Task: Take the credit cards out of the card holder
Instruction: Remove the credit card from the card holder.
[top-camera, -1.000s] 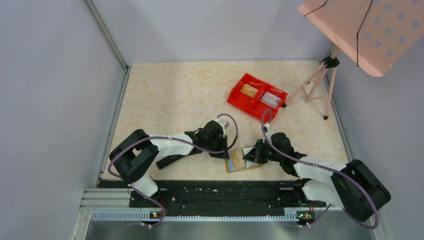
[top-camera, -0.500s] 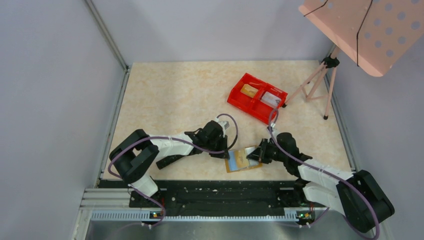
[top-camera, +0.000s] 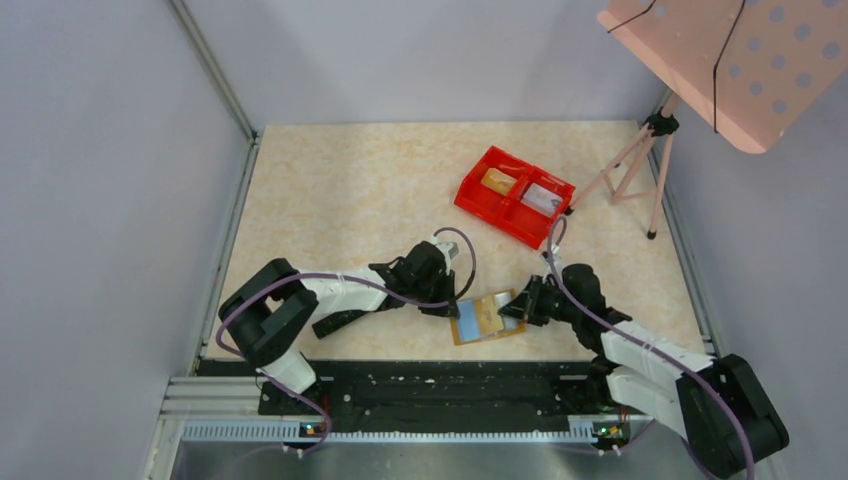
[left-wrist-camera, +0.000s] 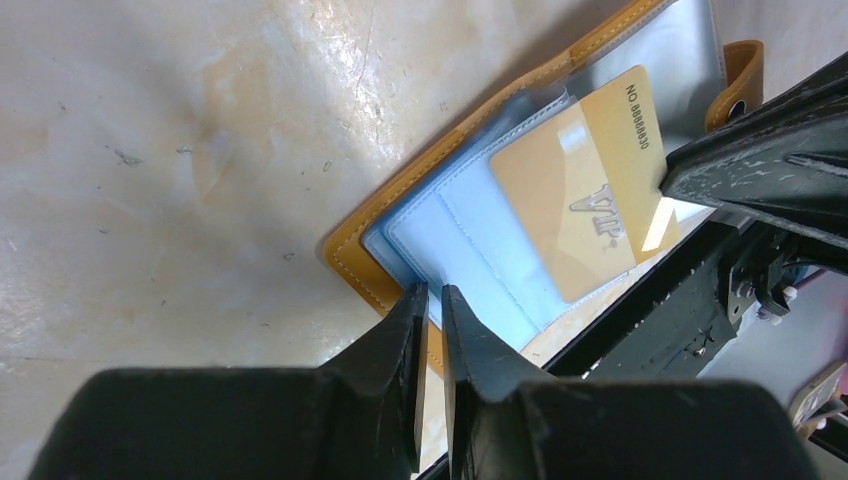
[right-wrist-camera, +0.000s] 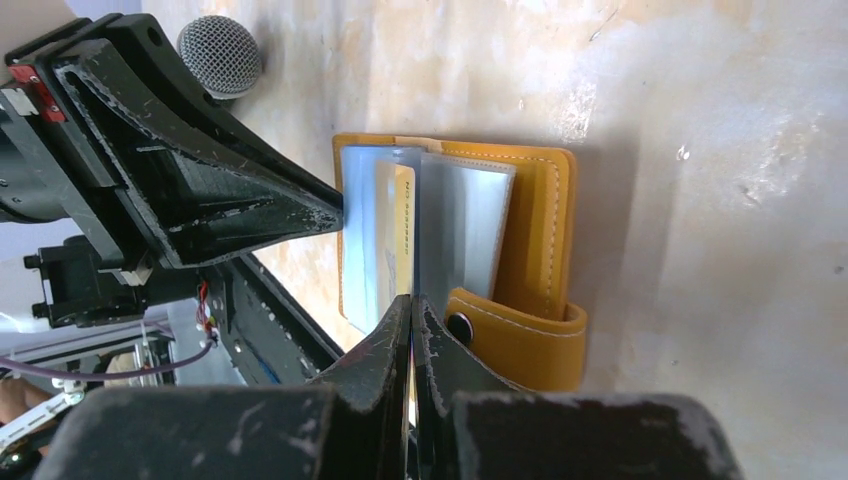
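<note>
The tan card holder lies open near the table's front edge, its light-blue slotted inside facing up. A yellow-gold credit card sticks partly out of a clear sleeve. My right gripper is shut on that card's outer edge; in the right wrist view the card runs edge-on into the closed jaws, beside the holder's snap tab. My left gripper is shut on the holder's left edge, pinning it. Any other cards in the holder are hidden.
A red two-compartment tray stands at the back right, with a gold card and a pale card in it. A pink tripod with a perforated pink board stands at the right edge. Grey walls close in the table.
My right arm has drawn back to the right with the gold card in its jaws. The holder and my left gripper have stayed in place.
</note>
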